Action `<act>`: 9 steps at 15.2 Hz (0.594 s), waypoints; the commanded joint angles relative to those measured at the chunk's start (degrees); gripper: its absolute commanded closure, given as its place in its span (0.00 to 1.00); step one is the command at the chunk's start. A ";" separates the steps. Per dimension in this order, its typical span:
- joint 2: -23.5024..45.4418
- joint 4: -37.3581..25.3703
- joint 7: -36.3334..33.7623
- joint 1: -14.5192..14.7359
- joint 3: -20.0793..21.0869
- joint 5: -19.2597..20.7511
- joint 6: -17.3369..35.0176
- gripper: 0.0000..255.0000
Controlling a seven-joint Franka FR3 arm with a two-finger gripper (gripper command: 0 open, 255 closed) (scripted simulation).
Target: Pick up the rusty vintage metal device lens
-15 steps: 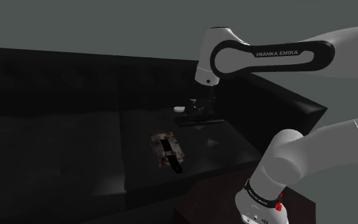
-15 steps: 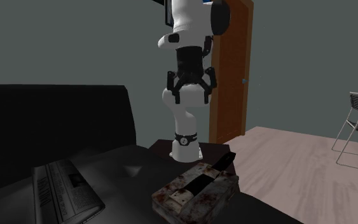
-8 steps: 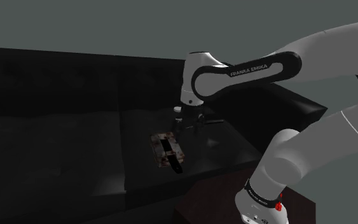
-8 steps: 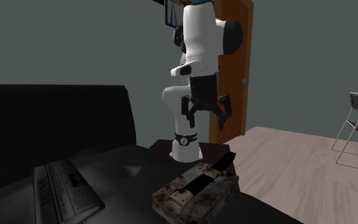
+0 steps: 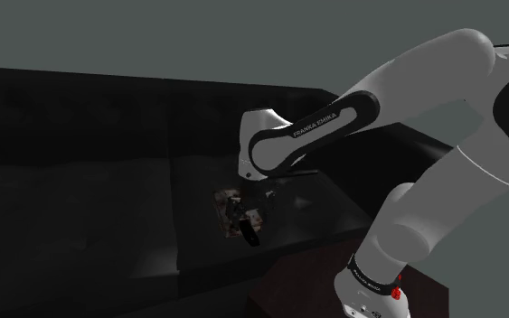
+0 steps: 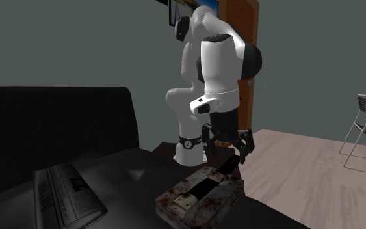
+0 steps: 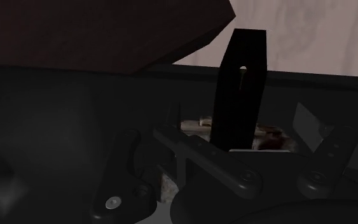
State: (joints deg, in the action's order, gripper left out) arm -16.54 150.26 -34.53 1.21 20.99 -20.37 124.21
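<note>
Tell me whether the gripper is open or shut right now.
Open. In the second exterior view the gripper hangs above the rusty device with its fingers spread apart, clasping nothing.

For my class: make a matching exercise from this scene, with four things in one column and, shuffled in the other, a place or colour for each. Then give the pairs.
1. rusty device
2. newspaper
3. door
4. chair

A. orange-brown, behind the arm
B. beneath the open gripper
C. on the pale floor, second exterior view's right
D. lying flat, second exterior view's lower left

Pairs: 1-B, 2-D, 3-A, 4-C
</note>
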 commanded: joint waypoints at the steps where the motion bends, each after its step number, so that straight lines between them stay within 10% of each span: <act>1: 2.55 -0.21 -0.54 -0.11 0.49 -0.06 2.19 0.00; 8: 6.63 1.14 -0.15 -0.15 1.09 -0.06 7.55 0.00; 9: 6.60 1.15 -0.12 -0.16 1.07 -0.07 7.53 1.00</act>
State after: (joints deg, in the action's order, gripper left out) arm -10.10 151.41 -34.67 1.07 22.06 -20.46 131.56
